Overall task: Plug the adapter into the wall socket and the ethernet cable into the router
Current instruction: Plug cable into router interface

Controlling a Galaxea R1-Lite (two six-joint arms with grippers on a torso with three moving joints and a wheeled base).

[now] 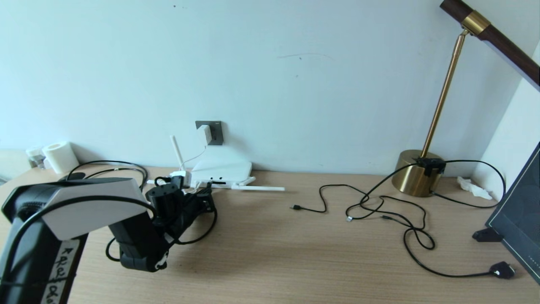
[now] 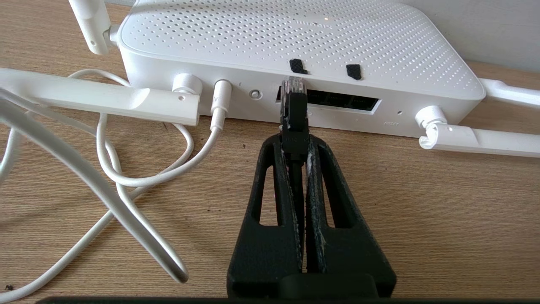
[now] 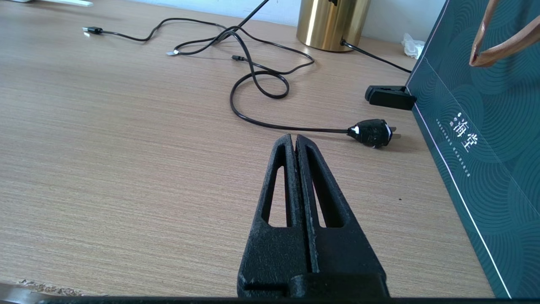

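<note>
The left claw [image 2: 295, 139] is clamping tight on the ethernet cable [image 2: 294, 116] just behind its plug, so the plug is jutting straight out past the fingertips [image 2: 270, 147] toward the router [image 2: 295, 38]. The cable's long axis is running in line with the claw and square to the router's port edge, its clear tip sitting at the near end of the dark port slot; whether it is seated inside I cannot tell. The router is lying flat on the table [image 1: 295, 261] against the wall, antennas splayed along the wood. The head view is showing what the left wrist view is not: the adapter [image 1: 204, 134] is sitting in the wall socket [image 1: 216, 131] above the router, its thin white cord dropping toward it. The left wrist view alone is giving the port row and the white cord plugged in beside it. The right claw [image 3: 294, 141] is resting closed and empty over bare table near a black mains plug [image 3: 371, 132], appearing only in its own wrist view.
</note>
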